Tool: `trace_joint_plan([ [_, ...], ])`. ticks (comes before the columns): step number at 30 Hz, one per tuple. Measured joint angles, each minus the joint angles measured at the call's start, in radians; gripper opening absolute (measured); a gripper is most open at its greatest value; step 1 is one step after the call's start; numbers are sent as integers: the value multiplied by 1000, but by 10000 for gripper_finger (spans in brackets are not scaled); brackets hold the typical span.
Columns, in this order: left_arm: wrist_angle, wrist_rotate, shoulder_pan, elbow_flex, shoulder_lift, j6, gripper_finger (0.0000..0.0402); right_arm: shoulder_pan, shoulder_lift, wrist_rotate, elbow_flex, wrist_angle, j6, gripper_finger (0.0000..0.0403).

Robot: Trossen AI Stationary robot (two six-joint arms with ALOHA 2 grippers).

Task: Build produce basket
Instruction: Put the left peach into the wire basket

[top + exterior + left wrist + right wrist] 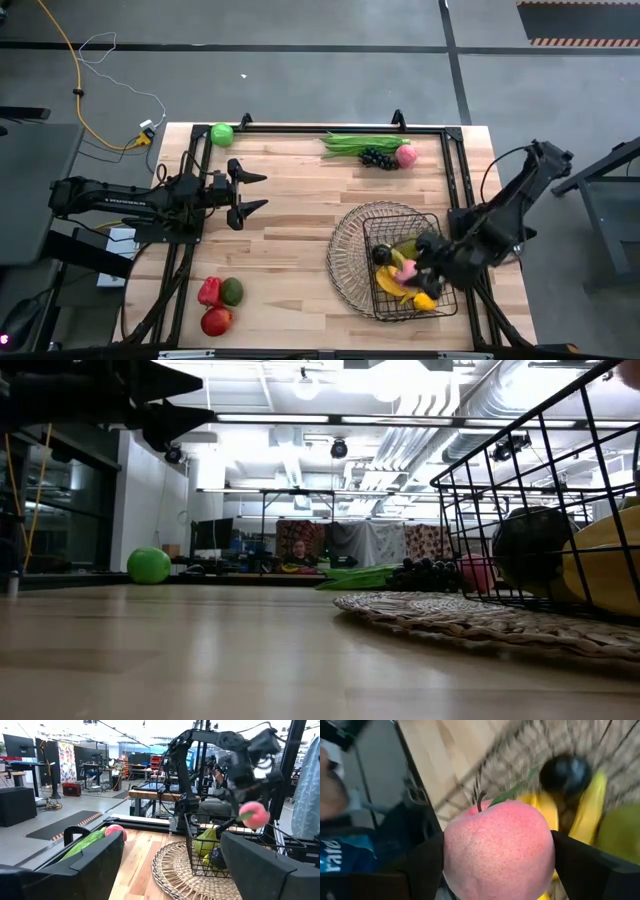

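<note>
1. My right pincer (432,262) hangs over the basket (352,240) at the right side of the worktop (300,230), clenched on a pink peach (498,851). In the right wrist view the peach sits squarely between the two dark fingers (592,867), stem and green leaf pointing toward the basket.
2. In the left wrist view I see the same peach (254,815) held in the air above the wire mesh centre of the basket (200,862), clear of the fruit below.
3. The basket already holds yellow bananas (392,283), a dark round fruit (382,255), which could be an avocado, and a yellow-green piece (205,841) that I cannot name for certain.
4. My left pincer (255,194) waits over the left part of the worktop, its fingers spread and released, holding nothing.
5. At the far edge of the worktop lie long green beans (355,143), dark grapes (377,158) just beside them and a second pink peach (405,155) touching the grapes.
6. A green apple (221,133) rests alone at the far left corner.
7. At the near left corner a red pepper (208,291), a green avocado (232,291) and a red apple (217,321) sit close together.
8. In the low view a person (297,552) shows in the room behind the worktop.
</note>
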Motion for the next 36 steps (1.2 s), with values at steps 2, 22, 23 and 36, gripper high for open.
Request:
trace_joint_plan([
  [2, -5, 0, 0, 0, 0, 0, 321, 3, 53, -40, 0, 11, 18, 312],
  [22, -5, 0, 0, 0, 0, 8, 321, -6, 266, -74, -1, 167, -61, 312],
  [23, -5, 0, 0, 0, 0, 8, 321, -6, 267, -75, -1, 174, -64, 312],
  [36, -5, 0, 0, 0, 0, 8, 321, -36, 267, -74, -1, 173, -54, 390],
])
